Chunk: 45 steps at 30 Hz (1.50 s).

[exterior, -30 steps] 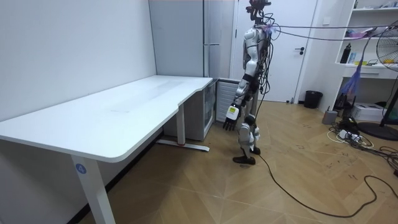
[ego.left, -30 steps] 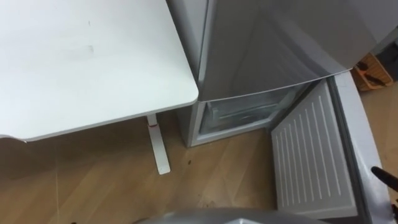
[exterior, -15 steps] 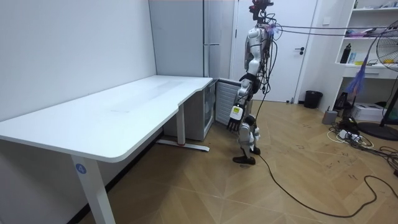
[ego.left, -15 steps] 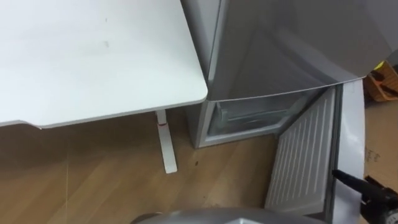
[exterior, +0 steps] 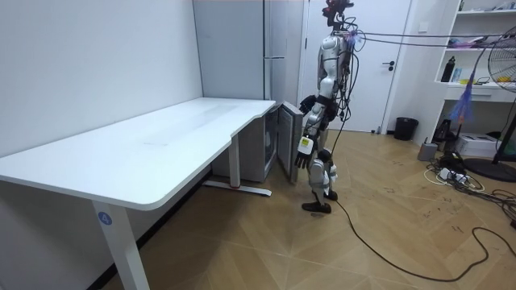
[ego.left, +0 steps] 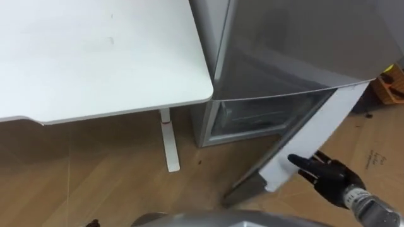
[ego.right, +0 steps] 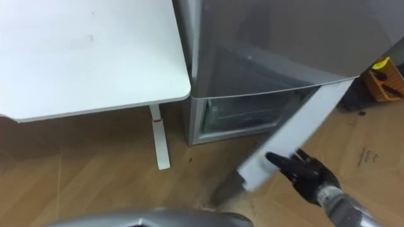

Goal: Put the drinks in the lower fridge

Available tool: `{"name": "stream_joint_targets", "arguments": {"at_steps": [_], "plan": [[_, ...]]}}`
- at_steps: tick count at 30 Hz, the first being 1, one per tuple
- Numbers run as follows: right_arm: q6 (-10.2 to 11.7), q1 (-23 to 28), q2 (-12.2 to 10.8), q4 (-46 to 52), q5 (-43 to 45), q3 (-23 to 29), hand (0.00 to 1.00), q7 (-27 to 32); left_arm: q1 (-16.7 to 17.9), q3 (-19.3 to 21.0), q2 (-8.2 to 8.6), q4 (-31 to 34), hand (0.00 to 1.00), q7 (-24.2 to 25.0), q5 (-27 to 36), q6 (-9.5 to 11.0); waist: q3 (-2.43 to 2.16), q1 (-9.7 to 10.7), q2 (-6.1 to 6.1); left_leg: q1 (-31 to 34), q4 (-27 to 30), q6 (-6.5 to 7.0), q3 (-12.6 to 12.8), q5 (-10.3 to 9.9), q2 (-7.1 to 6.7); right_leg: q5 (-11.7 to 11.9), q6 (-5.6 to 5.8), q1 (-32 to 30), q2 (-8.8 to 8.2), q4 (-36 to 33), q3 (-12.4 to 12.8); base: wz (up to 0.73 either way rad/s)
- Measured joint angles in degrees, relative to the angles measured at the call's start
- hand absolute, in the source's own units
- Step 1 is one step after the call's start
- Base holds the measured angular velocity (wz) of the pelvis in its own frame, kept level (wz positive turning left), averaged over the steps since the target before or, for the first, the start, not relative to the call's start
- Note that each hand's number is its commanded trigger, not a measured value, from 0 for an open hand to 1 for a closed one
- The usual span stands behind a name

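**Lower fridge door halfway out, right hand on its edge**

So I stood at the end of the white table, facing the tall grey fridge, with the table off to my left. One table leg came down onto the wooden floor just left of the fridge.

The lower fridge sat right at floor level under the closed upper door. I could see into it past the frame. There was a clear drawer in there, but I honestly couldn't make out what was in it.

The lower door stood partway open, angled out toward me, so I was mostly looking at its white edge. My right hand came in from the lower right and sat just right of that door. Its fingers were pretty much straight and relaxed. The tips lay against the white edge near the free end and weren't wrapped around anything.

Past the fridge's right side there was some orange thing on the floor. I couldn't tell what it was.
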<state>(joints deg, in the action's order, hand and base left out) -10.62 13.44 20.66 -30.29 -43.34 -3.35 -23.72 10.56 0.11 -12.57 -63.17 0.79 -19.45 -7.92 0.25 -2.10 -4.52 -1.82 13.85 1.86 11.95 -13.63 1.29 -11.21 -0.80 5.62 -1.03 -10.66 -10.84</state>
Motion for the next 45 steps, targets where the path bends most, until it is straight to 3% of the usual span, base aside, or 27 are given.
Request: {"name": "stream_joint_targets", "arguments": {"at_steps": [3, 6, 8, 10, 16, 32, 35, 42, 45], "plan": [[0.66, -0.3, -0.09, 18.55, -3.87, -8.97, 0.0, -5.15, -2.77, -3.64, -0.15, -0.94, 0.0, 0.0, 0.08, -0.42, 0.27, -1.69, 0.57, 1.29, 0.88, -0.53, -0.02, 0.04, 0.7, 0.41, -0.66, -0.99, 0.32, 0.04, -0.29, -0.1], [1.48, -7.37, -3.08, 28.45, -9.08, -17.41, 0.0, -12.29, -5.42, -8.13, 0.16, -1.66, 0.0, -0.1, 0.64, -0.1, 0.16, -3.43, 1.49, 1.68, 1.34, -0.78, -0.91, 0.15, 0.9, 0.47, -0.79, -0.78, 0.93, 0.11, -0.75, 0.22], [1.43, -10.31, -3.06, 32.38, -10.81, -19.46, 0.0, -16.56, -5.99, -9.38, 0.2, -1.54, 0.0, -0.1, 1.28, 0.11, 0.02, -4.54, 1.8, 1.84, 1.45, -0.79, -1.72, 0.19, 0.74, 0.47, -0.78, -0.56, 0.9, 0.11, -0.95, 0.29], [1.1, -11.59, -2.91, 34.19, -10.77, -20.34, 0.0, -20.83, -5.37, -9.36, -0.11, -1.64, 0.0, -0.24, 1.45, -0.63, -0.13, -5.38, 1.32, 1.75, 1.19, -0.86, -2.27, 0.35, 0.62, 0.47, -0.78, -0.42, 0.92, 0.12, -0.7, 0.08], [-1.62, -10.81, -1.4, 32.82, -9.54, -20.17, 0.0, -22.34, -3.85, -9.35, -0.04, -1.52, 0.0, -0.39, 3.11, -2.95, -0.24, -5.28, 0.0, 1.51, 0.94, -0.78, -4.19, 0.51, 0.07, 0.47, -0.76, 0.34, 0.81, 0.14, -0.27, 0.12], [-2.14, -7.86, 0.16, 27.95, 0.63, -18.21, 0.0, -23.95, -3.68, -9.2, -0.07, -1.0, 0.0, -0.11, 4.29, -3.16, -0.21, -4.45, 0.38, 2.26, 1.97, -0.72, -4.55, 0.59, 0.04, 0.46, -0.74, 0.3, 0.73, 0.19, -0.61, 0.01], [-3.12, -6.38, 0.51, 26.92, 3.72, -17.98, 0.0, -24.23, -3.64, -9.19, -0.07, -0.99, 0.0, -0.22, 4.31, -3.39, -0.21, -4.33, 0.37, 2.35, 1.97, -0.7, -4.62, 0.6, -0.02, 0.46, -0.74, 0.24, 0.69, 0.17, -0.83, 0.0], [-3.21, -3.87, -0.47, 9.83, 13.98, -11.62, 0.0, -24.74, -2.22, -6.9, 0.84, -0.91, 0.0, -1.58, 4.21, -3.57, -0.47, -2.82, 0.99, 2.22, 1.74, -0.33, -5.75, 0.82, -0.65, 0.44, -0.66, 0.67, 0.17, 0.2, -1.27, 0.09], [-3.01, -3.23, -1.0, -0.18, 17.47, -10.43, 0.0, -22.66, -1.86, -6.81, 0.76, -0.96, 0.0, -2.48, 4.21, -3.85, -0.48, -1.81, 1.13, 2.15, 1.86, -0.21, -6.77, 0.88, -0.99, 0.54, -0.4, 1.57, -0.05, 0.76, -3.52, 0.18]]}}
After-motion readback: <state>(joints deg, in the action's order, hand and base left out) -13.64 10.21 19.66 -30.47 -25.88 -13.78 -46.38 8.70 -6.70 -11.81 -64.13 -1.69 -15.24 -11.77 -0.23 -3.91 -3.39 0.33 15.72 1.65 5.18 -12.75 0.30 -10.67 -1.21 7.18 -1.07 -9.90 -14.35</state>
